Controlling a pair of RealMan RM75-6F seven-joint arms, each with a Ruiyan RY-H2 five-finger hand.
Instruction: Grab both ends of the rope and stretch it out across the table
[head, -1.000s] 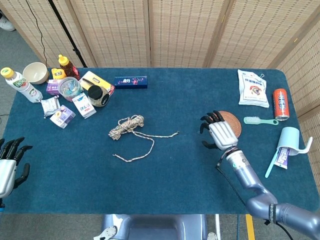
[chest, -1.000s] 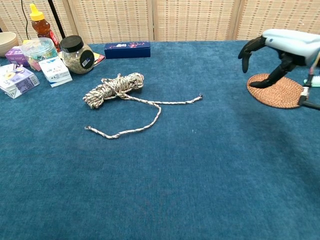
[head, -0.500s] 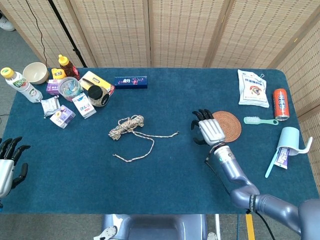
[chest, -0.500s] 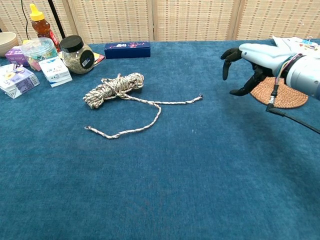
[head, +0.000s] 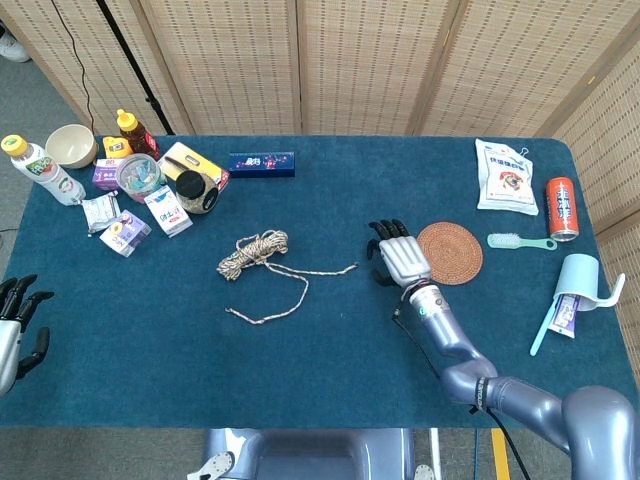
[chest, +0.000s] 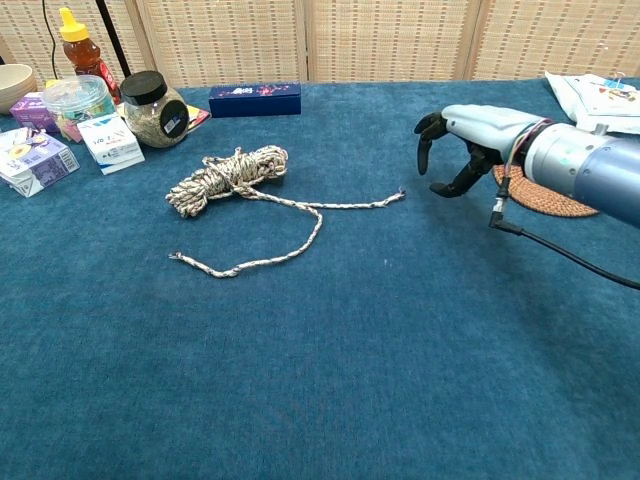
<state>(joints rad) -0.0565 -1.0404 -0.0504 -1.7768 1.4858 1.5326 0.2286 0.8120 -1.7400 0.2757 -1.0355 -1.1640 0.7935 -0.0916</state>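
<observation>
Now the right hand (chest: 455, 140) hovers low over the table (head: 330, 340), fingers apart and curled downward, holding nothing, just beside the near end of the rope (head: 262, 262). That spread looks ready for closing on the thin tip, so I'd judge the reach is nearly done. Most of the rope sits bundled in a coil at mid-table, with two loose tails trailing out, one towards the hand and one curving to the front. Over at the table's near-left edge the left hand (head: 14, 325) waits, empty with fingers apart, well apart from the rope. Containers: a lidded jar (chest: 152, 110) shows something pale and grainy inside, a blue cup (head: 578, 285) on its side holds a toothpaste tube (head: 563, 313), and I can't see into the bowl (head: 71, 146).
</observation>
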